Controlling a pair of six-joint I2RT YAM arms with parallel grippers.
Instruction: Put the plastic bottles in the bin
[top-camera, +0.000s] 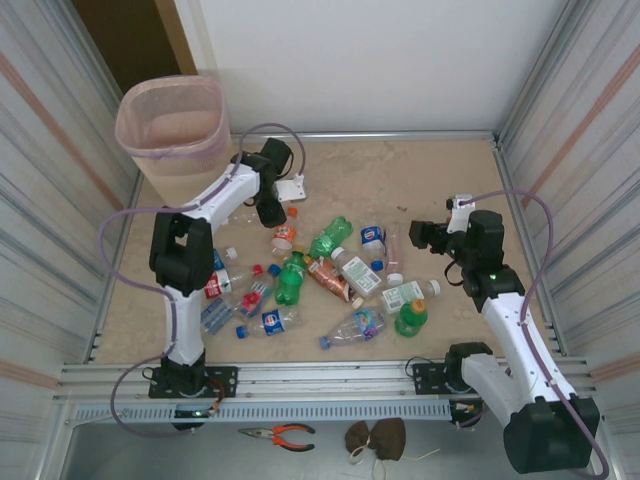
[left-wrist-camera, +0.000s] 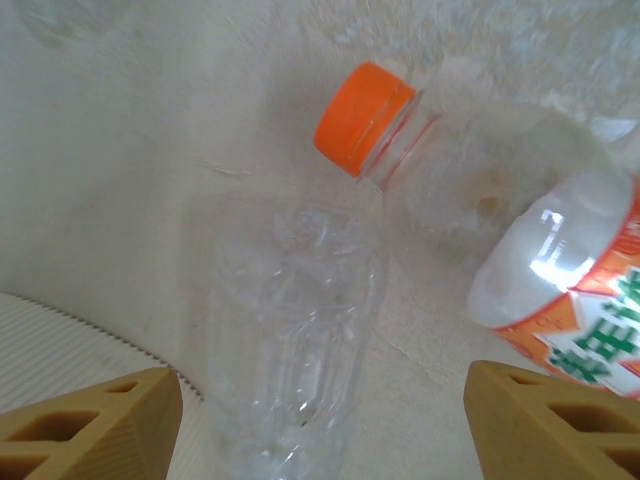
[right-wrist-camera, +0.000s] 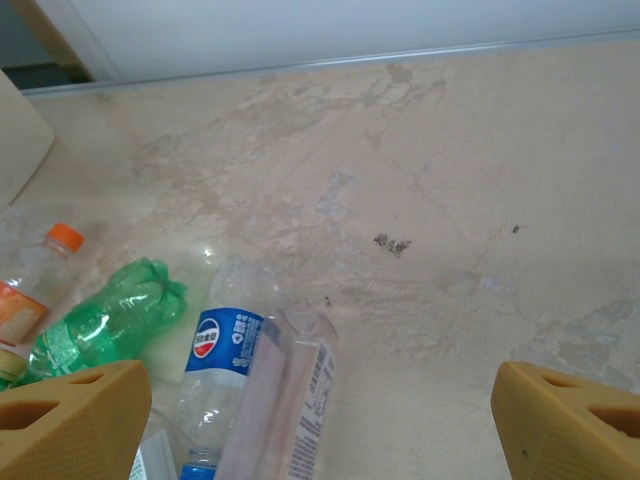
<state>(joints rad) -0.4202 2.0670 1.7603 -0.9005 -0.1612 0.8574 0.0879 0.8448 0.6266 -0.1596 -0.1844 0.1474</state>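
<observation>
Closest to the left wrist camera, the left gripper (left-wrist-camera: 322, 425) stands with its tan fingers (left-wrist-camera: 90, 420) spread and nothing pinched. A crumpled clear plastic bottle with no label (left-wrist-camera: 285, 320) lies on the beige table (left-wrist-camera: 120, 200) between them, nearer the left finger than the right. Its long axis runs away from the camera, across the line on which the fingers close, so a straight descent and squeeze should catch its narrow body. I would judge a slight sideways shift worthwhile first, to centre it.

Just beyond its far end lies a clear bottle with an orange cap and an orange-and-white label (left-wrist-camera: 510, 230), angled across, its cap just beside the crumpled one — close enough to be nudged.

The right gripper (right-wrist-camera: 320, 420) is likewise spread and holds nothing. It hangs over bare table at the opposite side of the pile, well apart.

Farthest off, the tall pale pink perforated bin (top-camera: 178, 160) stands at the far left, near the left arm — the shorter carry.
</observation>
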